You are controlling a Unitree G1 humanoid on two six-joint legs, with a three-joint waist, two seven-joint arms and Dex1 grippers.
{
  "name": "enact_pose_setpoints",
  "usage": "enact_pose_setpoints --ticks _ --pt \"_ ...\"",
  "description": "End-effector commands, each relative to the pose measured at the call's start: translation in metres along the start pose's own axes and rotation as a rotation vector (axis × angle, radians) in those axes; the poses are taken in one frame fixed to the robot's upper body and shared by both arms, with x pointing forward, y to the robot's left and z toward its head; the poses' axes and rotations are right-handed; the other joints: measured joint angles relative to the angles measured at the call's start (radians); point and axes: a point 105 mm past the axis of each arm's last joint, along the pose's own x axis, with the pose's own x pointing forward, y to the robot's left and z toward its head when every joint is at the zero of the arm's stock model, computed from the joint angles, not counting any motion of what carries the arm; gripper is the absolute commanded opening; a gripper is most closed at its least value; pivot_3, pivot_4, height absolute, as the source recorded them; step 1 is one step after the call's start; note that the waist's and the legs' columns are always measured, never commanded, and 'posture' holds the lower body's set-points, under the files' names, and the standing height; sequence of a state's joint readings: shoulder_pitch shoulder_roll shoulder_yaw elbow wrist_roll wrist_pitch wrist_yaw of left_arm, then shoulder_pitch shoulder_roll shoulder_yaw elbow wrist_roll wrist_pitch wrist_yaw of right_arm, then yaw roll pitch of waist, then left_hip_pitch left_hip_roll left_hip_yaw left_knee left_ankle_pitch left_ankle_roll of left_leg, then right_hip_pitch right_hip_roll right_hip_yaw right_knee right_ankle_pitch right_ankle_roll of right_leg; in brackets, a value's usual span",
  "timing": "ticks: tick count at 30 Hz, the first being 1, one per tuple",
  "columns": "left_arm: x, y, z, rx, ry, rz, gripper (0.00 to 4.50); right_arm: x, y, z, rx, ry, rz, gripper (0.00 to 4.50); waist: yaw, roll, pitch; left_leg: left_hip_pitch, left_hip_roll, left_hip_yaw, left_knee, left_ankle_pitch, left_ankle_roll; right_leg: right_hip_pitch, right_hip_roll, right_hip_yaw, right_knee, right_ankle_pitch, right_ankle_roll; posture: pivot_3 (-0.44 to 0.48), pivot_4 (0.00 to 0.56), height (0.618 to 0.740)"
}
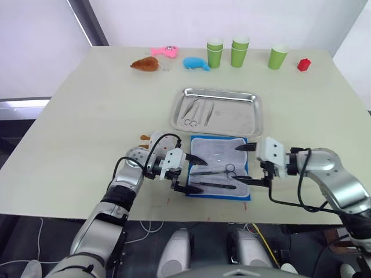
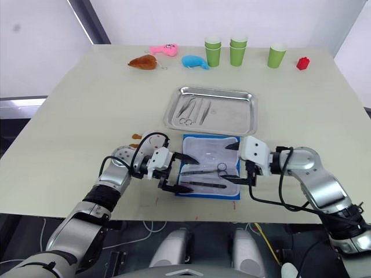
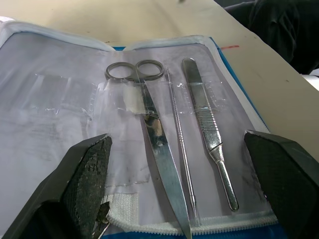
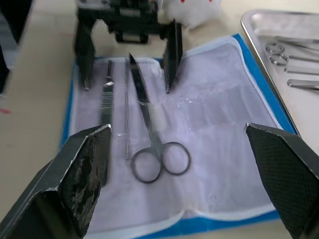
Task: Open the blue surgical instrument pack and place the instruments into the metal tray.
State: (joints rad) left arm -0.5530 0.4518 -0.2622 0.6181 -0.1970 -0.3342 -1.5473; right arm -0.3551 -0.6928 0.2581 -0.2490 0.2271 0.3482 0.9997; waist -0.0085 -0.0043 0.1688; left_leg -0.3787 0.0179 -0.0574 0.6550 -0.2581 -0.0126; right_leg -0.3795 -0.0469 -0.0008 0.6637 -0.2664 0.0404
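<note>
From the head, the blue surgical instrument pack point(image 1: 219, 167) lies open and flat on the table point(image 1: 81, 116), just in front of the metal tray point(image 1: 243, 119). Its pale lining faces up. A few instruments point(image 1: 197, 112) lie in the left part of the tray. More tools sit in the pack: scissors point(image 1: 217, 170) and a dark slim tool near its front edge. The left gripper point(image 1: 186, 173) is at the pack's left side, fingers wide apart, holding nothing. The right gripper point(image 1: 248, 164) is at the pack's right side, also spread wide and empty.

The left wrist view looks into the pack. Scissors, a thin probe point(image 3: 180, 144) and a flat handle tool point(image 3: 209, 139) lie side by side under clear straps.

The right wrist view shows the same three tools in the pack, the left gripper beyond them, and the tray's corner with ring-handled tools inside.
</note>
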Motion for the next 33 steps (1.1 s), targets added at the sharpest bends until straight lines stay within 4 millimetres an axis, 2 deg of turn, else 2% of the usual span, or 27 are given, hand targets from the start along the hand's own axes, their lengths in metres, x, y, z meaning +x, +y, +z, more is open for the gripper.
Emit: enact_pose_setpoints --ticks 1,12,22,23,24,25,27,29,32,33 --pt "0.010 -0.020 -0.025 -0.096 0.071 -0.069 4.46 0.016 -0.006 0.002 -0.018 0.048 0.002 4.50 -0.001 0.001 -0.001 0.000 0.000 0.000 0.000 0.000 0.000 0.000 0.000 0.000 0.000 0.000 0.000 0.000 0.150 0.739" --pt "0.011 -0.022 -0.029 -0.102 0.075 -0.053 4.46 0.034 -0.011 -0.011 -0.031 0.153 0.012 4.50 -0.001 0.002 -0.002 0.000 -0.001 -0.001 0.000 0.000 0.000 0.000 0.000 0.001 0.000 0.000 0.000 0.000 0.150 0.739" --pt "0.013 -0.020 -0.028 -0.098 0.071 -0.041 4.46 0.035 0.005 -0.024 -0.059 0.232 0.128 4.50 -0.002 0.004 -0.009 0.000 -0.002 -0.001 0.000 0.000 0.000 0.000 0.000 0.001 0.000 0.000 0.000 0.000 0.150 0.739" --pt "0.013 -0.019 -0.028 -0.097 0.071 -0.040 4.50 0.035 0.007 -0.025 -0.056 0.234 0.134 3.96 -0.002 0.004 -0.010 0.000 -0.002 -0.001 0.000 0.000 0.000 0.000 0.000 0.001 0.000 0.000 0.000 0.000 0.150 0.739" --pt "0.013 -0.019 -0.028 -0.096 0.071 -0.039 4.50 0.035 0.007 -0.026 -0.054 0.234 0.138 3.70 -0.002 0.004 -0.010 0.000 -0.002 -0.002 0.000 0.000 0.000 0.001 0.000 0.001 0.000 0.000 0.000 0.000 0.150 0.739" --pt "0.013 -0.019 -0.028 -0.095 0.070 -0.038 4.50 0.035 0.008 -0.026 -0.053 0.236 0.141 2.99 -0.002 0.004 -0.010 0.000 -0.002 -0.002 0.000 0.000 0.000 0.001 0.000 0.001 0.000 0.000 0.000 0.000 0.150 0.739" --pt "0.013 -0.018 -0.027 -0.093 0.064 -0.027 4.50 0.034 0.010 -0.029 -0.044 0.247 0.145 2.17 -0.002 0.004 -0.011 0.001 -0.002 -0.002 0.000 0.000 0.000 0.001 0.000 0.001 0.000 0.000 0.000 0.000 0.150 0.739" --pt "0.013 -0.017 -0.027 -0.093 0.063 -0.021 4.50 0.034 0.012 -0.030 -0.037 0.256 0.149 1.57 -0.003 0.004 -0.011 0.001 -0.002 -0.002 0.000 0.000 0.000 0.001 0.000 0.001 0.000 0.000 0.000 0.000 0.150 0.739" --pt "0.012 -0.017 -0.027 -0.094 0.064 -0.019 4.50 0.032 0.013 -0.033 -0.030 0.270 0.151 0.17 -0.003 0.003 -0.012 0.001 -0.002 -0.002 0.000 0.000 0.000 0.001 0.000 0.001 0.000 0.000 0.000 0.000 0.150 0.739" --pt "0.012 -0.017 -0.027 -0.094 0.064 -0.018 4.50 0.031 0.014 -0.034 -0.027 0.279 0.155 0.07 -0.003 0.003 -0.013 0.001 -0.002 -0.002 0.000 0.000 0.000 0.001 0.000 0.001 0.000 0.000 0.000 0.000 0.150 0.739"
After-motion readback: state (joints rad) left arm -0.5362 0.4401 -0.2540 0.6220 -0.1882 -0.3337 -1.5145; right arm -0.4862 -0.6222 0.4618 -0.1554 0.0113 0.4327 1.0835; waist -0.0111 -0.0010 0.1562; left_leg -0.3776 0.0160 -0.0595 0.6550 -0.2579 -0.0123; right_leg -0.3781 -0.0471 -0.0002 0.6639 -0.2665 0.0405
